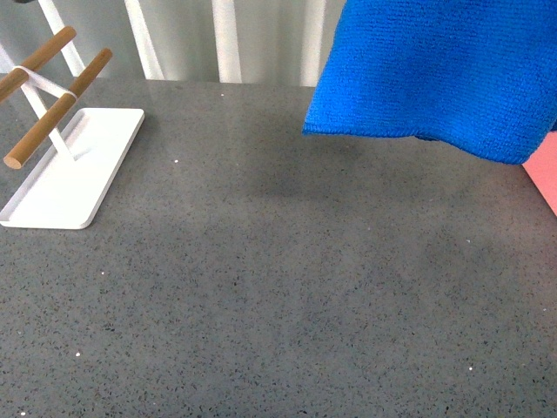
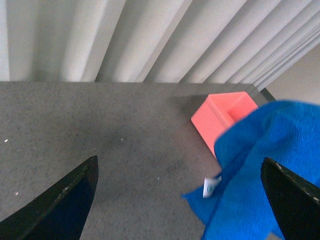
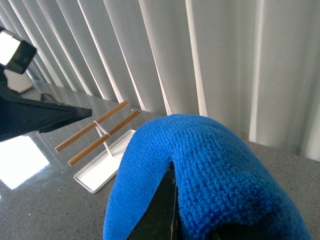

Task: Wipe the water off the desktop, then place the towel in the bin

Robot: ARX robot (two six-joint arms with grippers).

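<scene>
The bright blue towel [image 1: 435,70] hangs in the air above the back right of the dark grey speckled desktop [image 1: 261,287]. My right gripper [image 3: 172,220] is shut on the towel [image 3: 210,170], which drapes over its jaws and hides them. In the left wrist view the towel [image 2: 260,170] hangs in front of the salmon-pink bin [image 2: 222,117], with its white tag [image 2: 210,187] showing. The bin's edge [image 1: 544,174] shows at the right of the front view, under the towel. My left gripper [image 2: 182,200] is open and empty above the desktop, beside the towel.
A flat white tray [image 1: 74,170] with wooden rods [image 1: 52,122] stands at the back left of the desktop; it also shows in the right wrist view [image 3: 102,167]. White vertical blinds [image 2: 150,35] run along the far edge.
</scene>
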